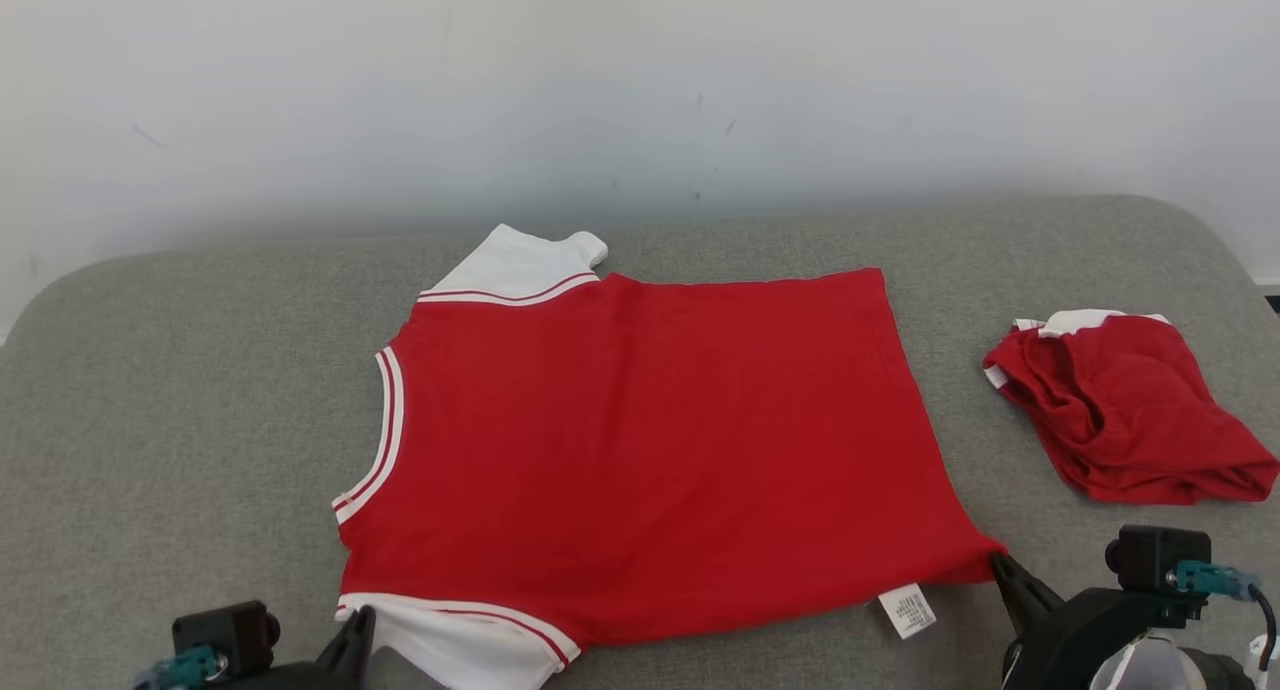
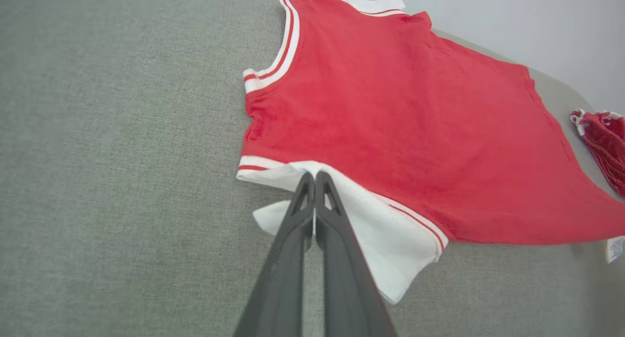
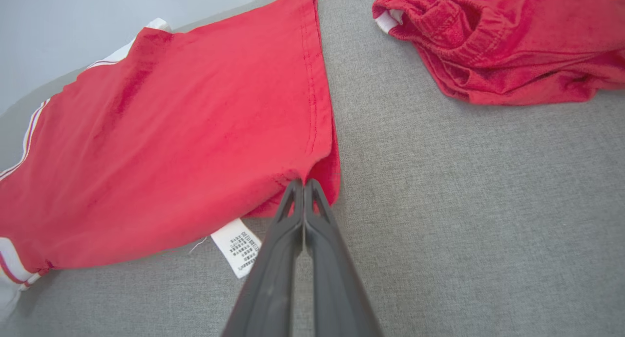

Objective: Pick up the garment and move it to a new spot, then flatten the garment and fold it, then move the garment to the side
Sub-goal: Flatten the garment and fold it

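Red cotton spreads across the middle of the grey fabric-covered worktop [image 1: 150, 420]. It is a red shirt [image 1: 640, 440] lying flat, its neckline to the left and its hem to the right. The neckline is edged in white and red stripes. One white sleeve [image 1: 515, 260] lies at the far left corner, close to the pale wall [image 1: 640, 90], and the other white sleeve [image 1: 450, 650] lies at the near left corner.

The left pincer [image 1: 360, 630] sits at that near sleeve. In the left wrist view the left pincer [image 2: 314, 176] has its two dark fingers pressed together on the white cloth of the sleeve [image 2: 385, 244], a sliver of which shows between them.

The right pincer [image 1: 1000, 565] is at the near right corner of the hem, which is drawn out to a point. In the right wrist view the right pincer [image 3: 303, 183] is clenched on that red corner, the fingers meeting with the fabric bunched at their tips. A white care label [image 1: 907, 610] lies on the worktop just left of this pincer, poking out from under the near edge of the shirt.

Farther right, apart from the shirt, a second red garment [image 1: 1130, 410] with white trim lies crumpled in a heap.
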Robot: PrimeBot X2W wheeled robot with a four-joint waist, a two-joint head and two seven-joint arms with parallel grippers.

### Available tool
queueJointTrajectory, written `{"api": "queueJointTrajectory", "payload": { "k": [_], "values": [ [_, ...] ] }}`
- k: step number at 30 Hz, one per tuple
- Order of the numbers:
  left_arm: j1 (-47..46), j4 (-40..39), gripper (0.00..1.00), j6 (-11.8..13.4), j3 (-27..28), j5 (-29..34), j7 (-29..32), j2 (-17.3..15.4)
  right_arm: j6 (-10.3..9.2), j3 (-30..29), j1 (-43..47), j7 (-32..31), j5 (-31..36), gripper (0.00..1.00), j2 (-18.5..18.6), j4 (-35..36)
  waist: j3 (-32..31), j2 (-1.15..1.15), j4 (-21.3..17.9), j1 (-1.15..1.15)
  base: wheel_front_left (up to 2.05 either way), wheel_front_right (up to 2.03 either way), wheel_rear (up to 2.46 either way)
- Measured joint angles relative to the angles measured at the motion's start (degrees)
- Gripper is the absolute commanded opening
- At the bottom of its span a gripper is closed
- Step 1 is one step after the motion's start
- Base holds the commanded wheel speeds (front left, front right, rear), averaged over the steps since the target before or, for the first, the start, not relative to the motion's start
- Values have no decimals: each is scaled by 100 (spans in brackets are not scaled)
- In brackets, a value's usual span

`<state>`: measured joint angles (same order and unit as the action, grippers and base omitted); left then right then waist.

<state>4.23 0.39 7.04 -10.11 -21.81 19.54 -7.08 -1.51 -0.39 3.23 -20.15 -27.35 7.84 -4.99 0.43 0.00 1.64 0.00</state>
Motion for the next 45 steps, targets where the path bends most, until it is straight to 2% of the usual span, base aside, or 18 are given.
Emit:
{"api": "queueJointTrajectory", "payload": {
  "k": [6,15,30,45],
  "values": [
    [-387,-53,0,-4,38,-79,59,-4,0,-32,-257,-58,-149,0,-77,153,3,0,-28,0,0,0,0],
    [-1152,285,0,-1,110,-88,169,48,-57,-75,-798,-212,-349,0,-185,58,137,0,-65,0,0,0,0],
    [-2351,1189,0,1,298,-33,205,218,-253,-125,-1877,-307,-467,0,-265,-655,633,0,-147,1,0,0,0],
    [-3208,2080,0,1,177,171,35,330,-288,-3,-2453,-281,-377,0,-265,-1569,965,0,-95,1,0,0,0]
  ]
}}
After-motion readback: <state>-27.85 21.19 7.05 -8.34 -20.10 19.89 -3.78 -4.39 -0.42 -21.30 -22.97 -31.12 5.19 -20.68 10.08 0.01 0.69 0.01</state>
